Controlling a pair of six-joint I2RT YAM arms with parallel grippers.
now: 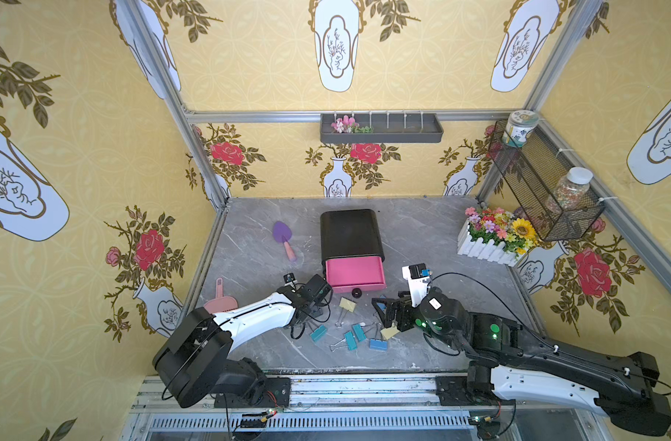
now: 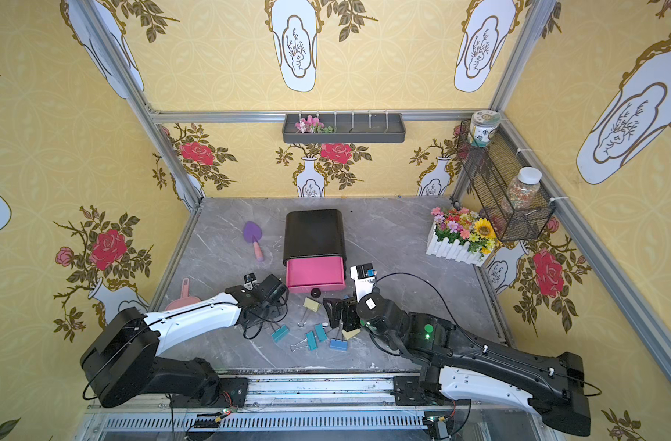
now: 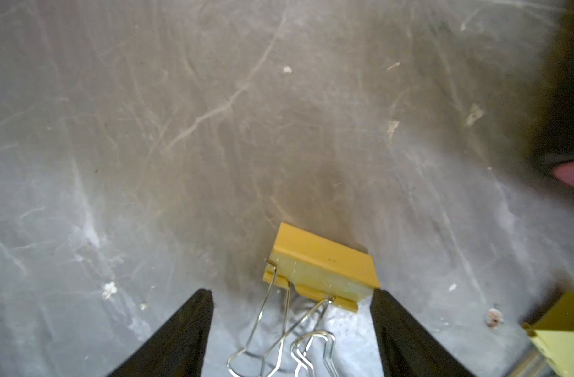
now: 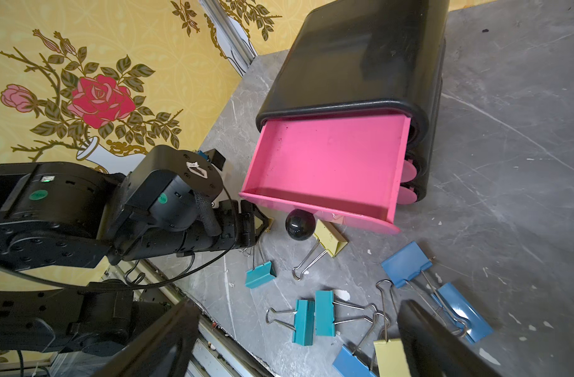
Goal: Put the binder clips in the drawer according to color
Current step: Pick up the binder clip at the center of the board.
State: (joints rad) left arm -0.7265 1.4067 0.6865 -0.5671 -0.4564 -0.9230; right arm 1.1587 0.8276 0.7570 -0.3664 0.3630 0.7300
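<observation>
Pink plastic makes the top drawer [image 1: 355, 273], which is pulled out of the black cabinet [image 1: 351, 233] in the middle of both top views, toward the lower edge of the frame. Its round black knob [image 1: 356, 293] sits in the picture just above the binder clips [image 1: 350, 340]. All the clips that I can see lie on the grey marble table [image 1: 441, 236], in the lower middle of the frame, between the two arms.

The left gripper [image 3: 290, 290] has its two black fingers [image 3: 181, 336] well apart and grips nothing. In the left wrist view one yellow clip [image 3: 321, 264] lies flat on the table between them. Its corner is just beside one fingertip, and I cannot tell if they touch. A second yellow clip [image 3: 563, 336] shows at the lower right corner of that view.

The right gripper [image 4: 298, 303] is spread wide too, with nothing clamped. In the right wrist view it hangs over two teal clips [image 4: 303, 321] lying side by side. Three blue clips [image 4: 406, 264] are at the lower right, and the wire handles of one lie across another.
</observation>
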